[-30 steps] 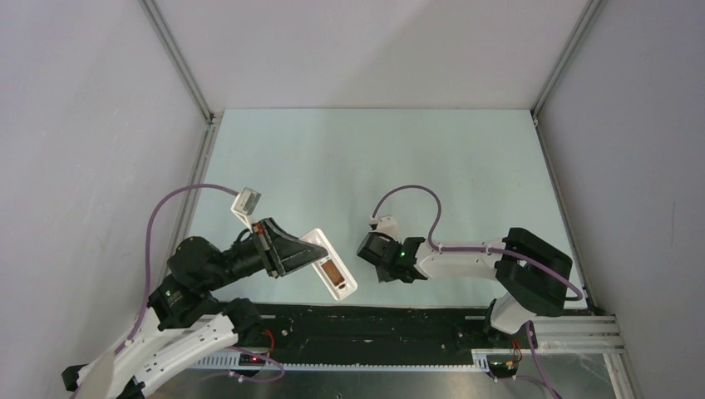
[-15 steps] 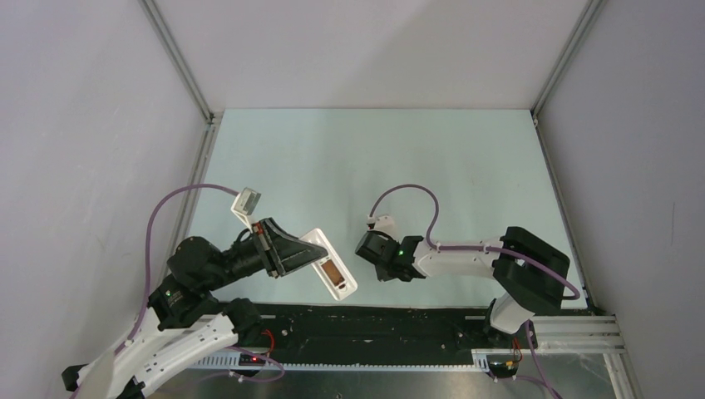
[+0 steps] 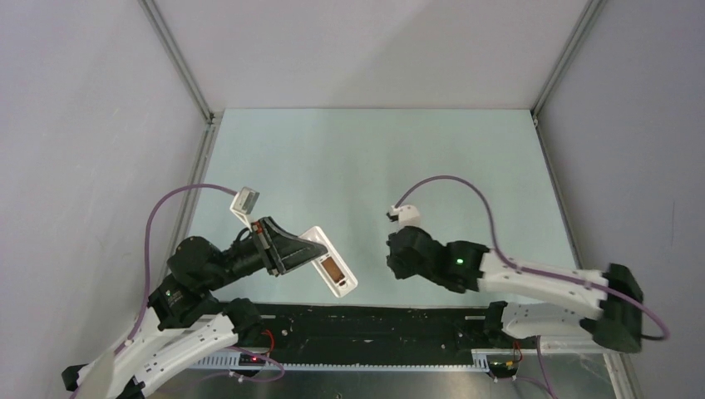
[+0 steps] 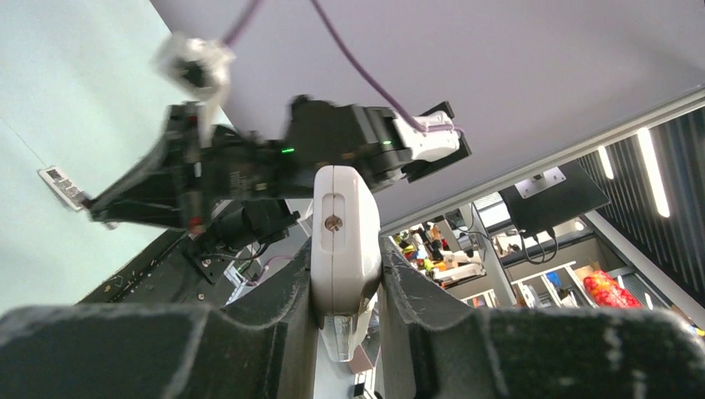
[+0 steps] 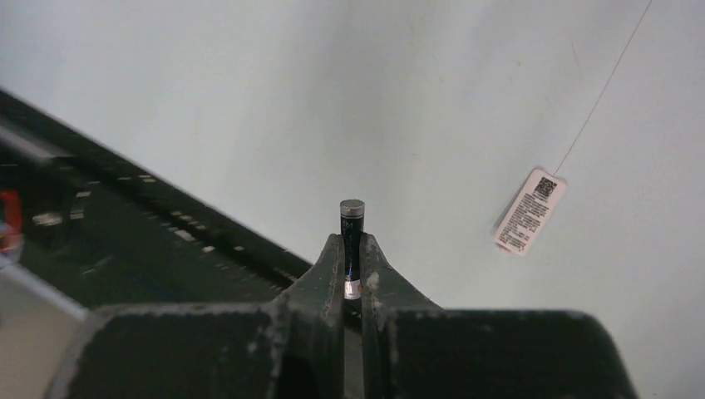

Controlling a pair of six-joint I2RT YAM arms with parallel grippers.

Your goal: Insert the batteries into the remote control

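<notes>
My left gripper (image 3: 293,251) is shut on the remote control (image 3: 330,263), a white slab held in the air, its open brownish battery bay facing up. In the left wrist view the remote (image 4: 345,224) is clamped edge-on between the pads of my left gripper (image 4: 347,278). My right gripper (image 3: 399,256) hangs to the right of the remote, apart from it. In the right wrist view my right gripper (image 5: 352,248) is shut on a battery (image 5: 352,226), a dark cell with a silver end sticking out past the fingertips. No other battery shows.
A black strip (image 3: 374,320) runs along the near table edge. A small printed paper tag (image 5: 529,210) lies on the pale green table; it also shows in the left wrist view (image 4: 62,184). White camera modules (image 3: 246,201) with purple cables sit on the wrists. Grey walls enclose the table.
My right arm has swung its elbow out to the right, and its gripper with the battery has risen from the table. The left arm has not moved.
</notes>
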